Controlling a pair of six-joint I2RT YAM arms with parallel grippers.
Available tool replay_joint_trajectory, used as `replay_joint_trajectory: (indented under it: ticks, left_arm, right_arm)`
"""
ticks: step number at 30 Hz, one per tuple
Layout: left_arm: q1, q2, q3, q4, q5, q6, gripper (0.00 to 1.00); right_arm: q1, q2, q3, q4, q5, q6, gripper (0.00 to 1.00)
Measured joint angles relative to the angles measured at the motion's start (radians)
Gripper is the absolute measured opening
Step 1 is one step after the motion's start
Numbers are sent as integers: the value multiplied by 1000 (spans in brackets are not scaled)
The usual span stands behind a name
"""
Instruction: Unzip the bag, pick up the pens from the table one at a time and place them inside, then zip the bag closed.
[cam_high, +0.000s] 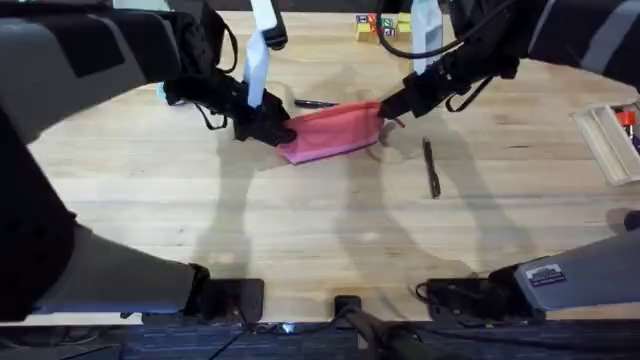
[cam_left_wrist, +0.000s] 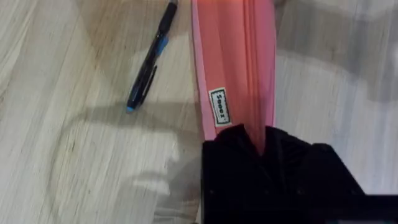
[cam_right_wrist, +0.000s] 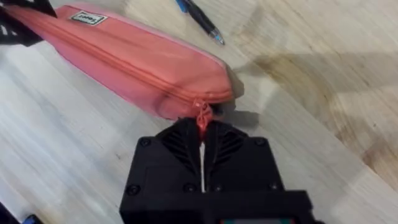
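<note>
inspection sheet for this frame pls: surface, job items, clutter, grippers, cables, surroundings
Surface: light wood table, plank strips visible.
Job's things: pink bag held upright by the grippers, zipper closed; one pen behind the bag, second pen to its right, both on the table.
Clutter: coloured blocks at the far edge; pale tray at the right edge.
Grippers: left gripper shut on the bag's end; right gripper shut on the zipper pull.
Cables: black cables near the bases.
Surroundings: nothing seen.
</note>
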Motion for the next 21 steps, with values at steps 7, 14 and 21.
replay_joint_trajectory:
  ticks: [7, 14, 21]
  left_arm:
    - [0, 0, 0, 0, -1, 0, 42]
    - [1, 0, 0, 0, -4, 0, 42]
    - [1, 0, 0, -2, -4, 0, 42]
  right_arm:
    - [0, -6, 9, -9, 1, 0, 32]
    - [0, -69, 30, -16, 14, 0, 32]
    - [1, -77, 37, -32, 16, -1, 32]
